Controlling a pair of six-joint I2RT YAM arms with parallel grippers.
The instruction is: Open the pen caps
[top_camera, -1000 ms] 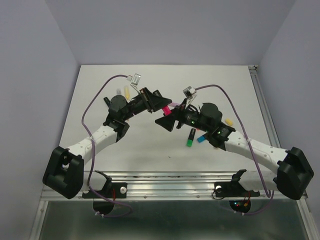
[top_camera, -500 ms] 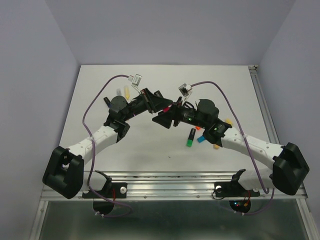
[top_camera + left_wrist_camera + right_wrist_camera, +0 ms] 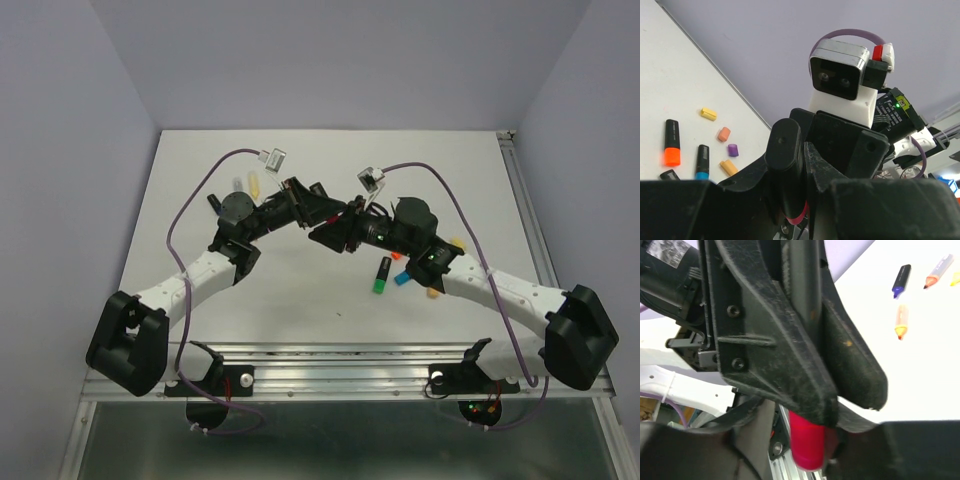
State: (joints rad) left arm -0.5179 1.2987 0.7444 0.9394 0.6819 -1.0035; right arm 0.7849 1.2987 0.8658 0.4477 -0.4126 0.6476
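Above the middle of the table my two grippers meet tip to tip. My left gripper is shut on a black-barrelled pen with a pink band at its lower end. That pen's pink cap sits between the fingers of my right gripper, which is closing on it. From above, the fingers partly hide the pen and its cap. Loose caps lie on the table in the left wrist view: yellow, orange and purple.
Under my right forearm lie a green-ended pen, a blue one and an orange piece. A yellow piece lies behind my left wrist. Black pens with an orange end and a blue end lie nearby. More pens lie farther off.
My right gripper moved left to meet the left one and is closing on the pink cap, which showed from above before and is now partly covered. The left gripper kept its hold.
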